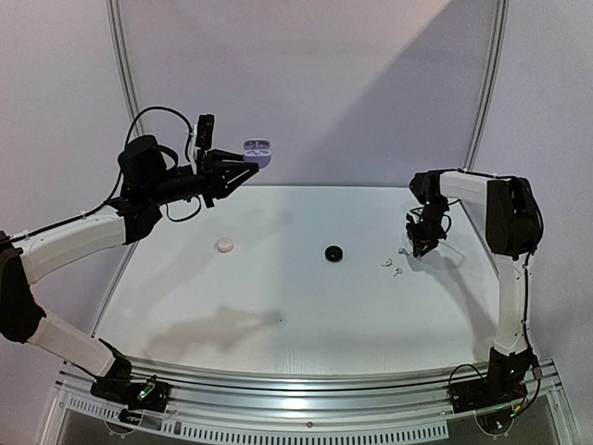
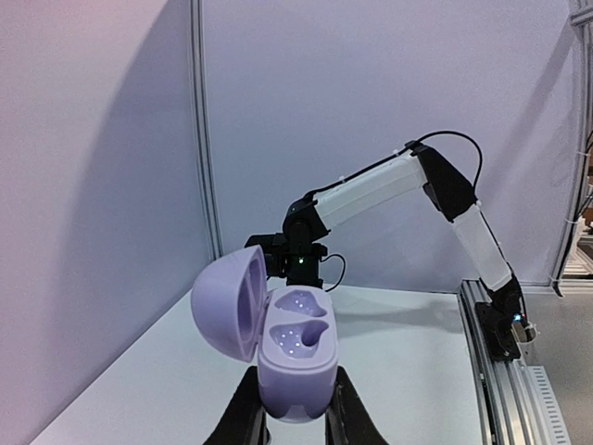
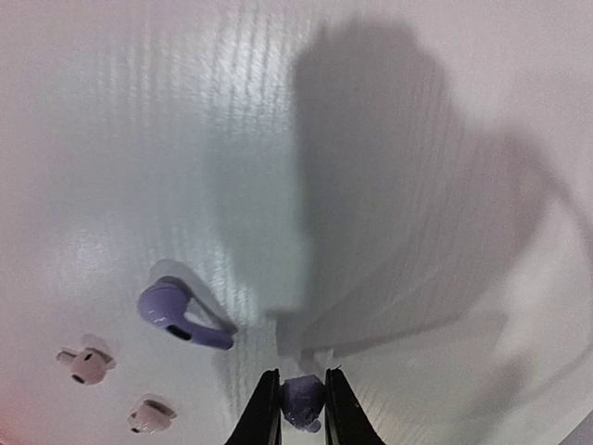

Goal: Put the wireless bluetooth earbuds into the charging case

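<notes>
1. A white table [image 1: 278,301] with a fine ribbed grain stands in front of pale lilac-grey wall panels [image 1: 352,93]. Thin metal posts [image 1: 119,65] rise at the back, and the arms' shadows lie across the tabletop.
2. The earbuds are tiny and stemmed, and all sit at the table's 3 o'clock side. One lavender earbud [image 3: 301,399] is caught in the right arm's pincer, low over the table; whether it touches the surface cannot be told. A second lavender earbud [image 3: 181,315] lies loose on the table at about 10 o'clock from it. Two white earbuds [image 3: 85,364] [image 3: 150,414] lie at 9 o'clock, near each other but apart.
3. The lavender charging case [image 2: 295,357] is held in the air above the table's 11 o'clock corner. Its lid is swung open to one side and both moulded wells are empty.
4. A closed white round case [image 1: 224,245] rests at 9 o'clock from a closed black round case [image 1: 334,253] near the table's middle, well apart.
5. The left gripper [image 2: 295,417] is clamped on the base of the charging case.
6. The right gripper [image 3: 300,408] is pinched together on the lavender earbud.
</notes>
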Controlling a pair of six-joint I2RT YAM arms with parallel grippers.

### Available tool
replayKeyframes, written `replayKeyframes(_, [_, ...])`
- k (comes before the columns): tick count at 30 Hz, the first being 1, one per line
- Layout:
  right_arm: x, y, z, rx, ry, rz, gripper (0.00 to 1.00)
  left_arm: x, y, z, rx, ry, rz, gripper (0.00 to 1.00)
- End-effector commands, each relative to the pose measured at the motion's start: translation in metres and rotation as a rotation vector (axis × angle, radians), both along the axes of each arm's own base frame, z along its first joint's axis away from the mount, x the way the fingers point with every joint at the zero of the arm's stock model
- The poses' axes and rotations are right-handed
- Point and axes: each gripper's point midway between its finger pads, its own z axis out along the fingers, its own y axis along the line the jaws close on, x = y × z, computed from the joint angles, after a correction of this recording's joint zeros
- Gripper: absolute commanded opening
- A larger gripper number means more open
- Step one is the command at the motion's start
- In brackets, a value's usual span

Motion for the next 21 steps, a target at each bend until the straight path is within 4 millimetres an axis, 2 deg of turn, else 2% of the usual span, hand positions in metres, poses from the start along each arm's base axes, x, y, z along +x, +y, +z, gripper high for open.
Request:
replayKeyframes(1, [0.03,0.029,0.089,0.146,-0.236,-0.031,0.1,0.009,0.004,0.002,-0.014,-0.044,0.046,0.0])
replayKeyframes(4, [0.046,0.065,0.162,0.305,-0.43,-0.024,0.1,0.014,0.005,0.006,-0.033,-0.096,0.078,0.0])
replayKeyframes(6, [0.055,0.099,0.229,0.455,-0.619,0.002,0.1,0.019,0.006,0.01,-0.056,-0.147,0.11,0.0])
replayKeyframes(8, [0.052,0.135,0.296,0.608,-0.78,0.039,0.09,0.029,0.008,0.016,-0.086,-0.185,0.165,0.0])
replayKeyframes(9, [0.045,0.153,0.335,0.689,-0.867,0.067,0.09,0.032,0.007,0.021,-0.101,-0.204,0.183,0.0])
replayKeyframes(11, [0.026,0.19,0.399,0.855,-0.998,0.121,0.09,0.034,0.005,0.028,-0.125,-0.247,0.204,0.0])
replayKeyframes(13, [-0.001,0.226,0.449,1.003,-1.094,0.197,0.1,0.033,0.003,0.034,-0.139,-0.292,0.213,0.0])
replayKeyframes(16, [-0.037,0.273,0.493,1.17,-1.161,0.324,0.1,0.029,0.0,0.041,-0.153,-0.366,0.221,0.0])
replayKeyframes(18, [-0.057,0.296,0.511,1.266,-1.167,0.394,0.1,0.029,0.001,0.045,-0.165,-0.388,0.241,0.0])
replayKeyframes(21, [-0.083,0.33,0.524,1.401,-1.152,0.51,0.1,0.026,0.001,0.05,-0.177,-0.407,0.242,0.0])
